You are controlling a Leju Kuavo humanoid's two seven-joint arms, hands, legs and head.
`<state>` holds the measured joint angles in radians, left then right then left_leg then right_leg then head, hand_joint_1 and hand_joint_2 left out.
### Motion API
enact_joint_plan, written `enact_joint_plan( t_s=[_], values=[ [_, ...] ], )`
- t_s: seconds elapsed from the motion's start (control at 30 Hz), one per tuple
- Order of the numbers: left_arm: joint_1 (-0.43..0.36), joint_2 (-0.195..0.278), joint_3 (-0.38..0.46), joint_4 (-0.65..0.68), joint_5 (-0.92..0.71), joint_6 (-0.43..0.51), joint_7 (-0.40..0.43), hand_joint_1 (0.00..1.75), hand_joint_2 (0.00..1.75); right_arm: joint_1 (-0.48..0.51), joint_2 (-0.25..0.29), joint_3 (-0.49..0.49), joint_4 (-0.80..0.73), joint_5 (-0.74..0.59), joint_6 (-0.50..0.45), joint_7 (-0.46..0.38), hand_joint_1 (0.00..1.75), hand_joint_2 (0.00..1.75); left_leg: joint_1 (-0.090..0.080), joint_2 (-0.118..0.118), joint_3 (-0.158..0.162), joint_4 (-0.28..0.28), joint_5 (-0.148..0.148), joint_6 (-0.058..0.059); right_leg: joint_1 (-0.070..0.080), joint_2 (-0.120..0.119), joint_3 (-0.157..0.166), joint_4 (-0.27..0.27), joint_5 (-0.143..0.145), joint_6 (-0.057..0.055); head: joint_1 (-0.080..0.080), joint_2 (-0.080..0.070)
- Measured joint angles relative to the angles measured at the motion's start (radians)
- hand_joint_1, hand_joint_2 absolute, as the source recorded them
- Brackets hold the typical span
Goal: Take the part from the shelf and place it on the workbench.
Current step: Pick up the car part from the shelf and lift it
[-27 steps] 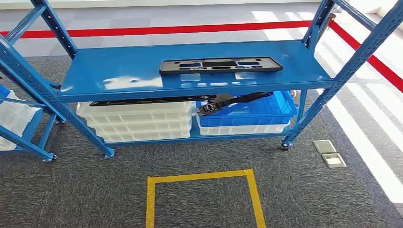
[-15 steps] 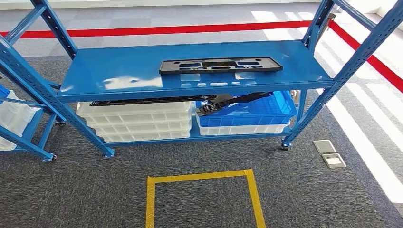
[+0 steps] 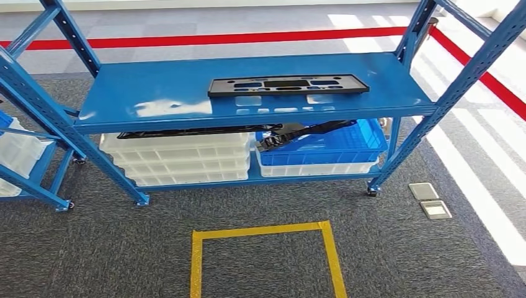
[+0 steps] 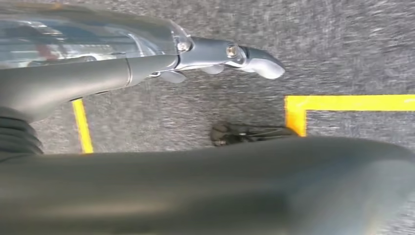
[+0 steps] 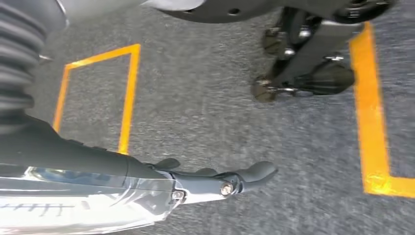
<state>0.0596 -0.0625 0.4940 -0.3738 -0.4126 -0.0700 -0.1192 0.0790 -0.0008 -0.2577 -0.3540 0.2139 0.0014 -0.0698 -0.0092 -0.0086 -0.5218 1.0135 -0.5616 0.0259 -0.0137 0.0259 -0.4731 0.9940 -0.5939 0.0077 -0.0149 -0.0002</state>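
Each hand (image 4: 147,63) (image 5: 147,181) has a glossy silver back, dark grey fingers with screws.

The part (image 3: 288,85) lies on the shelf (image 3: 155,93), bins (image 3: 180,158) sit beneath it, and a taped floor square (image 3: 267,254) lies in front.

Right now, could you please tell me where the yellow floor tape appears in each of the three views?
Head view: yellow tape square on the floor in front of the shelf.
Left wrist view: tape corner on the floor beyond the left hand.
Right wrist view: tape outline on the floor beyond the right hand.
Shared landmark: the grey carpet. Whether all three are the same square cannot be told.
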Motion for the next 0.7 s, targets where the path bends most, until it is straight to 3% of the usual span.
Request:
enact_joint_plan(
  t_s=[0.17,0.3,0.43,0.57,0.63,0.7],
  values=[
    [-0.019,-0.018,0.117,0.017,-0.091,-0.02,-0.032,0.0,0.0,-0.018,0.0,-0.077,0.005,0.032,0.031,-0.079,0.0,0.0,0.0,0.0,0.0,0.0,0.0,0.0,0.0,0.0,0.0,0.0,0.0,0.0,0.0,0.0],
    [-0.034,-0.033,0.204,0.03,-0.157,-0.035,-0.053,0.0,0.0,-0.035,0.0,-0.134,-0.007,0.042,0.074,-0.149,0.0,1.75,-0.001,0.0,0.0,0.001,0.0,0.0,-0.001,0.0,0.0,0.0,0.0,0.001,0.0,0.0],
    [-0.047,-0.043,0.287,0.042,-0.218,-0.051,-0.073,0.0,0.0,-0.042,0.002,-0.176,-0.064,0.039,0.128,-0.216,0.0,1.75,-0.004,-0.001,0.0,0.003,-0.001,0.001,-0.005,0.0,0.0,-0.001,0.002,0.003,0.0,0.0],
    [-0.058,-0.05,0.355,0.051,-0.265,-0.063,-0.087,0.0,0.0,-0.045,0.009,-0.195,-0.155,0.031,0.175,-0.269,0.0,0.0,-0.009,-0.001,0.0,0.005,-0.003,0.007,-0.01,0.0,0.0,-0.002,0.002,0.009,0.0,0.0],
    [-0.064,-0.055,0.387,0.055,-0.287,-0.069,-0.092,0.0,0.0,-0.045,0.014,-0.197,-0.215,0.024,0.198,-0.293,0.0,0.0,-0.008,0.0,0.002,-0.003,0.001,0.016,-0.011,-0.001,0.001,-0.004,0.001,0.016,0.0,0.0],
    [-0.07,-0.061,0.416,0.058,-0.306,-0.074,-0.097,0.0,0.0,-0.045,0.016,-0.196,-0.278,0.015,0.219,-0.314,0.0,0.0,-0.002,0.003,0.01,-0.017,0.008,0.027,-0.009,-0.007,-0.014,0.03,-0.02,0.019,0.0,0.0]
  ],
)
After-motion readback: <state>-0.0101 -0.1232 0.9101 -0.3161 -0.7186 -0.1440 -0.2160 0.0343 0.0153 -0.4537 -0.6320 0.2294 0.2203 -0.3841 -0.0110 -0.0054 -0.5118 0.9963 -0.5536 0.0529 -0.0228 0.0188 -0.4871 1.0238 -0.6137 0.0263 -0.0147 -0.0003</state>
